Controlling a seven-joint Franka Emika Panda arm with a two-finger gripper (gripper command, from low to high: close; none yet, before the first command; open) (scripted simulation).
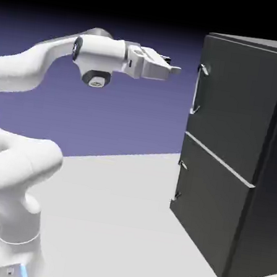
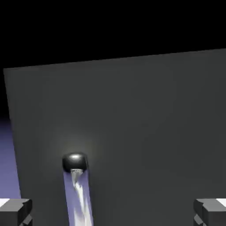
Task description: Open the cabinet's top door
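The dark grey cabinet point(image 1: 245, 151) stands at the right of the exterior view. Its top door point(image 1: 232, 95) is shut flat, with a vertical silver bar handle point(image 1: 199, 89) on its left edge. My gripper point(image 1: 175, 67) hovers level with the handle's upper end, a short gap to its left, pointing at the door. In the hand view the top door point(image 2: 132, 132) fills the picture, the handle point(image 2: 77, 185) runs down from a round mount, and both fingertips point(image 2: 15, 212) stand wide apart at the bottom corners. The gripper is open and holds nothing.
A shorter lower door point(image 1: 210, 198) with a small silver handle point(image 1: 178, 181) sits under the top door. The cabinet rests on a pale table point(image 1: 115, 225). My white arm rises from the lower left.
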